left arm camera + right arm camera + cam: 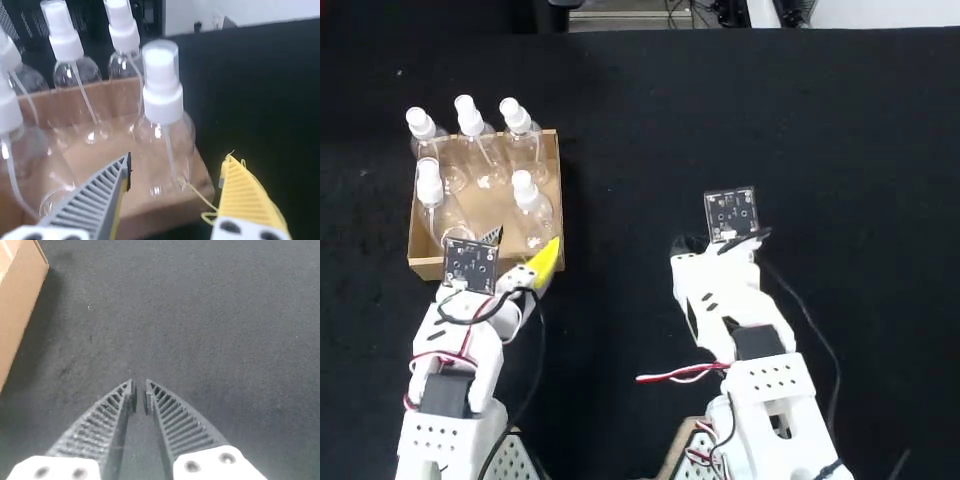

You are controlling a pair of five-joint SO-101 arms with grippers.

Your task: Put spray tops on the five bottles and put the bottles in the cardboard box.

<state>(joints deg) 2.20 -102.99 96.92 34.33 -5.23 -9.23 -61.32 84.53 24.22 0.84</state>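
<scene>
Apart, left fingers (97, 197) astride box (155, 212) corner

Five spray-topped bottles (534, 212), one cardboard box (559, 190), two arms (740, 330).

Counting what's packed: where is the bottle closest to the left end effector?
High view: the bottle stands upright inside the cardboard box, in its near right corner, directly ahead of the open left end effector.

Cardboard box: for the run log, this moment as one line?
clear plastic bottles, white spray tops: five in brown cardboard box; left claw: open at box corner; right claw: shut over black table
</scene>
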